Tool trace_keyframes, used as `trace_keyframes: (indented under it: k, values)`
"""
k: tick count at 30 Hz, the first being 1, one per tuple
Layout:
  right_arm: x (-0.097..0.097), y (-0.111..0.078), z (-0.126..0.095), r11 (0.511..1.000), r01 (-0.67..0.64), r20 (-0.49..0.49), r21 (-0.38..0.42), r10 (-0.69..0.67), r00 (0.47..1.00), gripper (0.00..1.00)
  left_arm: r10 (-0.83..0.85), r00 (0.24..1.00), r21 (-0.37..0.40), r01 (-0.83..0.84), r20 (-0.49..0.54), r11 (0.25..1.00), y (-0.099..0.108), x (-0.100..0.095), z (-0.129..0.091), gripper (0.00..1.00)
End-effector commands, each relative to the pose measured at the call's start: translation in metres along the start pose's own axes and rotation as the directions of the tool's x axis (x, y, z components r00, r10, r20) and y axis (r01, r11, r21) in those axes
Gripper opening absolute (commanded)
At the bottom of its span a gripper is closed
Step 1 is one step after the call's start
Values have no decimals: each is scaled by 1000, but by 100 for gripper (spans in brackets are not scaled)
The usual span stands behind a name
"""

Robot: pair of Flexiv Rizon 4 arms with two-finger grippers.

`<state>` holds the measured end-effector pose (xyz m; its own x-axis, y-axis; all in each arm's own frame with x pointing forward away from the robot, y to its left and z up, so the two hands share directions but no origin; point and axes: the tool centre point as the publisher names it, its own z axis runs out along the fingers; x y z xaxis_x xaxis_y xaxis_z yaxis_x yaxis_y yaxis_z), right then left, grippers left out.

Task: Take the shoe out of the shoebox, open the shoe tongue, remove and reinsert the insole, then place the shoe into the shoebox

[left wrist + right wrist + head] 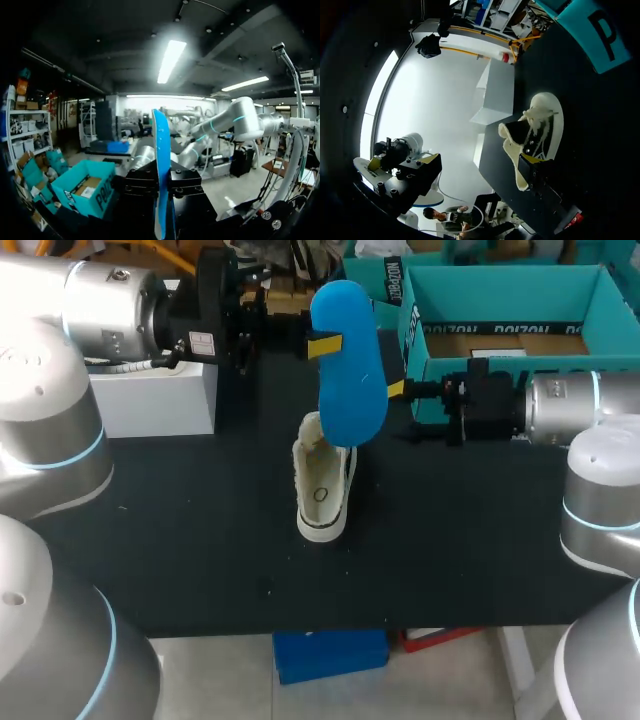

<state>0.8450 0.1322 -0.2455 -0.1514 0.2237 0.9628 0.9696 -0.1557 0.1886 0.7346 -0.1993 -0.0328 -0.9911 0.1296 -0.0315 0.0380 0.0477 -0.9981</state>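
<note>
The left pincer (318,343) is clamping the blue insole (350,370) in the air, above and behind the shoe (322,490). The left wrist view is showing that insole edge-on, pressed from both sides. The shoe is standing on the black bench (200,520), with its black side showing only in the right wrist view. The right pincer (398,390) is hovering right of the shoe, seemingly near the insole's lower edge. Its jaws are open. The shoebox (500,295) is sitting farther right.
</note>
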Motion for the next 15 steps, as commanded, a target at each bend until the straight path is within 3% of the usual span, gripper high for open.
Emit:
trace_keyframes:
  k: [1,4,15]
  values:
    - [0,0,2,1000,0,0,-3,0,1000,100,678,699,-169,-657,229,735,22,32,-1,0]
    - [0,0,2,1000,0,0,-3,0,1000,100,701,679,-217,-666,220,713,38,42,1,0]
    - [0,0,2,1000,0,0,-3,0,1000,100,701,679,-217,-666,220,713,38,42,1,0]
